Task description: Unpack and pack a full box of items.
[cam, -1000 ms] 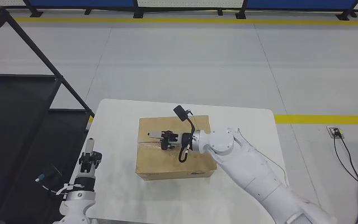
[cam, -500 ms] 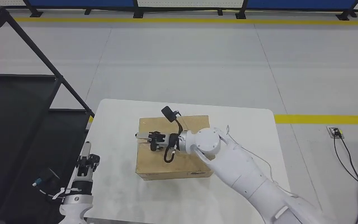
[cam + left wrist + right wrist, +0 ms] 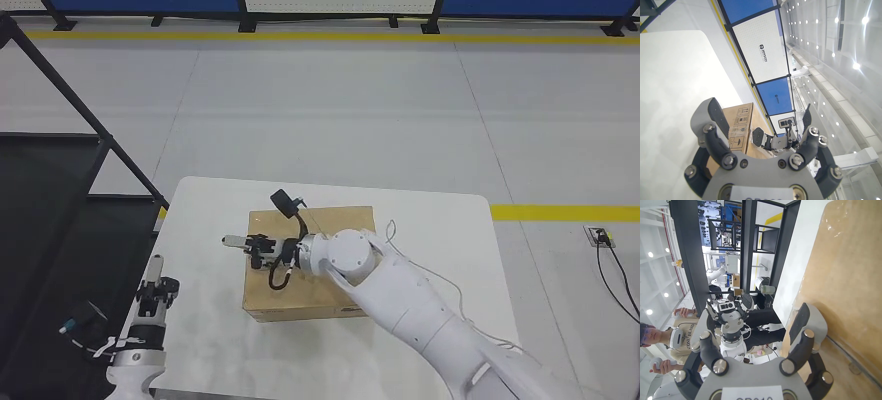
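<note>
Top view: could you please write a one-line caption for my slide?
Right gripper, open, at one edge of the closed cardboard box on the white table.

Your box point(image 3: 312, 262) sits on the table point(image 3: 430, 230), near its middle. At 10 o'clock from the box's centre, your right gripper point(image 3: 240, 242) straddles the box's edge, with one finger point(image 3: 802, 321) over the box top and the other out past the edge above the table. Your left gripper point(image 3: 156, 285) is at 8 o'clock from the box, well apart from it, at the table's edge. Beyond that edge, at 9 to 10 o'clock, stands a rack point(image 3: 60, 190).
</note>
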